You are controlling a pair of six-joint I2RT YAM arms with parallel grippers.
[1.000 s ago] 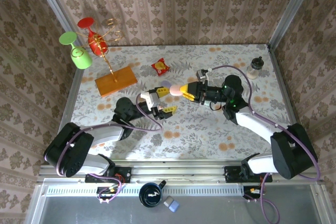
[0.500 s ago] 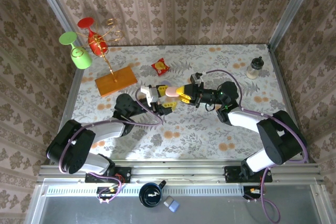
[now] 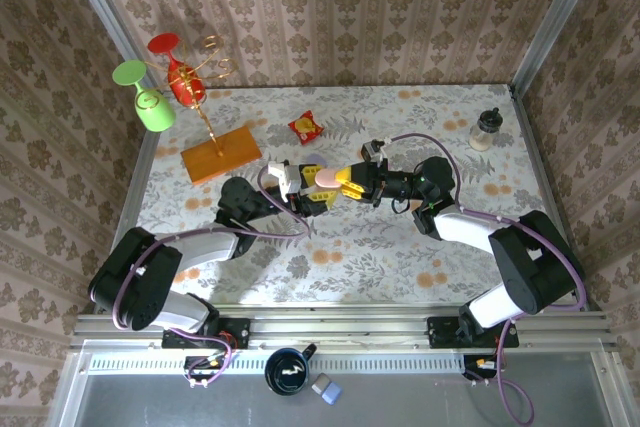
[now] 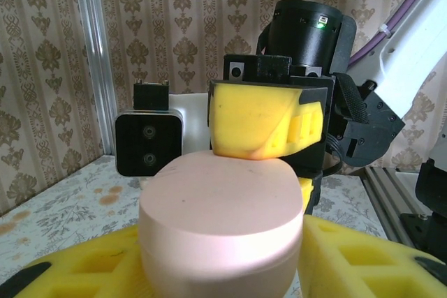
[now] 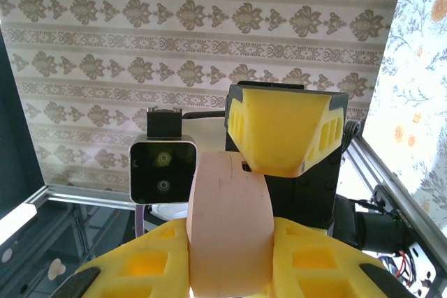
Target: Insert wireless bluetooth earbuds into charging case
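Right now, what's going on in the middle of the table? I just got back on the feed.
Both arms meet mid-table at one pink charging case. The right gripper is shut on it, pinching its flat faces. The left gripper has its fingers on either side of the case's wider span; I cannot tell whether they are pressing on it. The case looks closed. The red-and-yellow snack packet lies apart, farther back on the table.

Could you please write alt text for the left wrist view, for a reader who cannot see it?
A pale pink charging case sits centre frame, flanked below by the yellow fingers of the left gripper. The right gripper faces the camera, one yellow finger resting on the case's top, with patterned wallpaper behind.
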